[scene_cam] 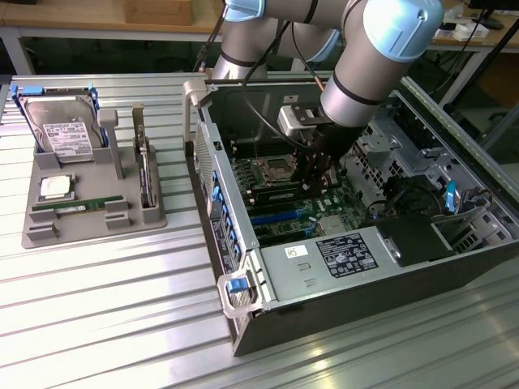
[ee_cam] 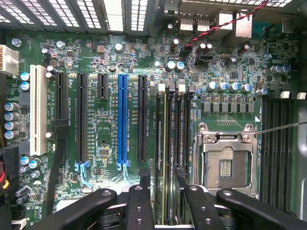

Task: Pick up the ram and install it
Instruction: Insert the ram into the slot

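claw [ee_cam: 165, 191] partly open, straddling the ram [ee_cam: 164, 143] without clamping; stick already sits in its motherboard [ee_cam: 103, 139] slot, lengthwise between the fingers

Exterior view looks down from afar; wrist view faces the shared motherboard [scene_cam: 280, 190] closely.

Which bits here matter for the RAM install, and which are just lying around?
Job:
- gripper, open over the memory slots
- green edge-on stick between the jaws, apparently the ram

Lying about, all in the grey tray:
- hard drive
- processor chip
- second green stick
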Controlling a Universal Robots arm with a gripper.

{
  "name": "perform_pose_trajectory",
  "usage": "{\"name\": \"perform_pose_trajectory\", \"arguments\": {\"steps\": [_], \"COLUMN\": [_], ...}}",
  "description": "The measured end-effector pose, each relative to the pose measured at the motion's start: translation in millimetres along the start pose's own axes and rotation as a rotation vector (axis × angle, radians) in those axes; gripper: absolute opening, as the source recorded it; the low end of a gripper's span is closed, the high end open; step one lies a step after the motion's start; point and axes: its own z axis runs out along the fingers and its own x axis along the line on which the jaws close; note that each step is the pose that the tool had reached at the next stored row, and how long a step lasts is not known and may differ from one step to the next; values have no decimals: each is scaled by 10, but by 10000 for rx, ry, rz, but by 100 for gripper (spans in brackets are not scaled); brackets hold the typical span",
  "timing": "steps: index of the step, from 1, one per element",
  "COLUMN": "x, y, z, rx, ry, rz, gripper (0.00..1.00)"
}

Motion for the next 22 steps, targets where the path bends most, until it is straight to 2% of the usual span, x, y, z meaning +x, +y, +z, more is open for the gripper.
{"name": "perform_pose_trajectory", "arguments": {"steps": [3,6,7,18,19,20,21,22], "x": [0,0,0,0,0,1,0,1], "y": [0,0,0,-7,-49,-84,-95,-130], "z": [0,0,0,0,-3,-5,-6,-7], "rx": [0,0,0,-6,-112,-251,-286,-377], "ry": [0,0,-1,0,-2,-4,-4,-8], "rz": [0,0,0,0,13,30,33,43], "gripper": [31,12,11,11,11,11,11,11]}}
